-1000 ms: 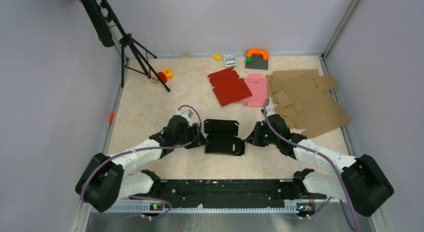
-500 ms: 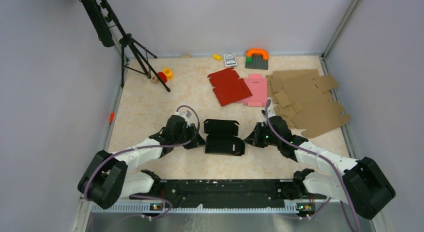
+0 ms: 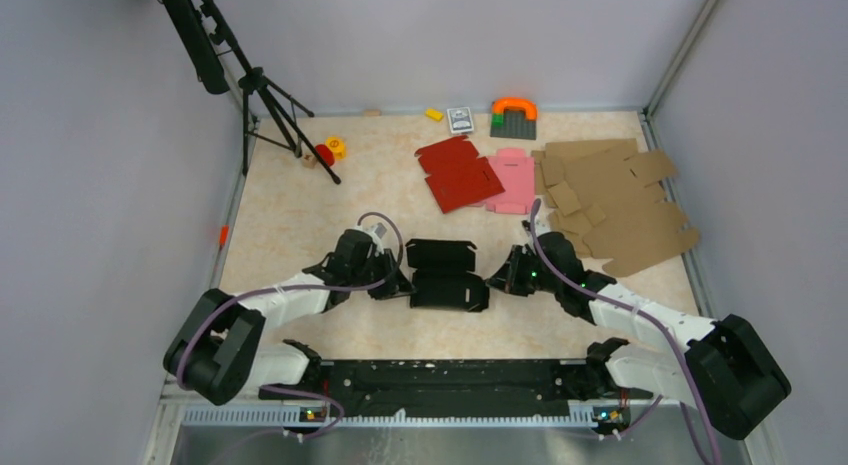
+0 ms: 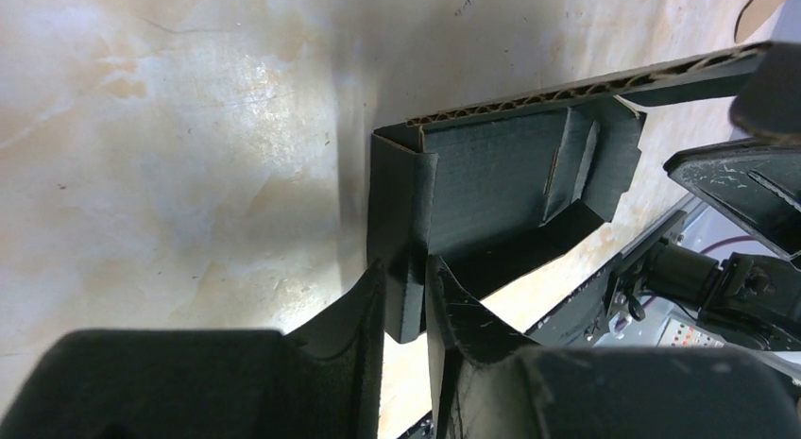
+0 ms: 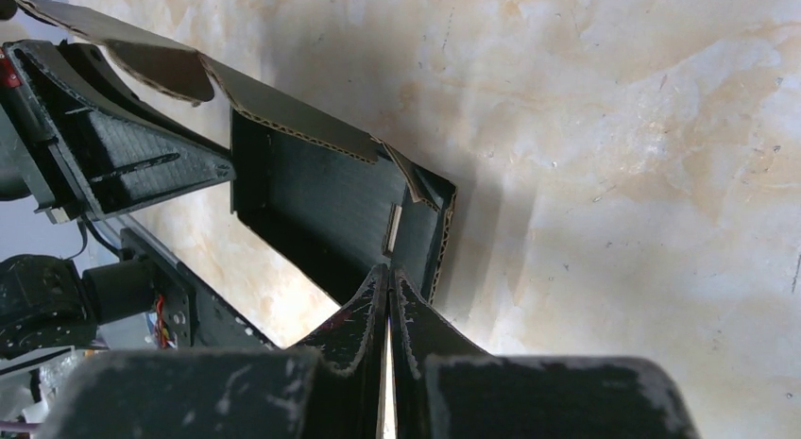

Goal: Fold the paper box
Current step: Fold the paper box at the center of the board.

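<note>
The black paper box (image 3: 445, 275) lies in the middle of the table, partly folded, with walls standing up. My left gripper (image 3: 398, 283) is at its left end. In the left wrist view the box (image 4: 501, 184) is a shallow open tray, and the left gripper (image 4: 404, 302) is closing on its folded-up end wall. My right gripper (image 3: 497, 279) is at the box's right end. In the right wrist view the right gripper (image 5: 389, 274) is shut with its tips together against the end wall of the box (image 5: 312, 203), with nothing visible between them.
A red blank (image 3: 458, 173) and a pink blank (image 3: 512, 180) lie behind the box. Brown cardboard sheets (image 3: 615, 205) are at the right. A tripod (image 3: 270, 105) stands at the back left beside small toys (image 3: 330, 148). An orange and green piece (image 3: 513, 115) is at the back wall.
The left arm's elbow has shifted slightly to the right while its gripper stays at the box's left end. The box and right gripper have barely moved.
</note>
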Controlling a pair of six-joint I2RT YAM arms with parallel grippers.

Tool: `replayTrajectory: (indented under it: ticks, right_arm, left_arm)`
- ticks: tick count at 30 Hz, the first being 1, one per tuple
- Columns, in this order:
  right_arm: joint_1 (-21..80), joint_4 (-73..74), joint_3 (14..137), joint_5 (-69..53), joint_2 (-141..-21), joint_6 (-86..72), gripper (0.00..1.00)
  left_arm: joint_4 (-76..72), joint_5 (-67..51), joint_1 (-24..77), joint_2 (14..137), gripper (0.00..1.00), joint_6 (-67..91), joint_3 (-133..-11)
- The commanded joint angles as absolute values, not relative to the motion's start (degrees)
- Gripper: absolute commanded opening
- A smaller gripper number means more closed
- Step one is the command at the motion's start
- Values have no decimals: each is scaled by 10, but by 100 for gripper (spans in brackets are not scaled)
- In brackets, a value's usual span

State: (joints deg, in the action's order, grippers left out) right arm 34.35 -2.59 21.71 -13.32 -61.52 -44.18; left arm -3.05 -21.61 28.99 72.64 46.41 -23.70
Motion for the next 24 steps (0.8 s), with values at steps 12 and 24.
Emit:
replayTrajectory:
  ticks: [12, 24]
  right_arm:
    - [341, -2, 208, -119, -619, -417, 4]
    - [341, 30, 239, -94, -631, -388, 27]
  left_arm:
    - [-26, -211, 285, 769, 18, 438, -253]
    - [16, -223, 286, 706, 31, 416, -264]
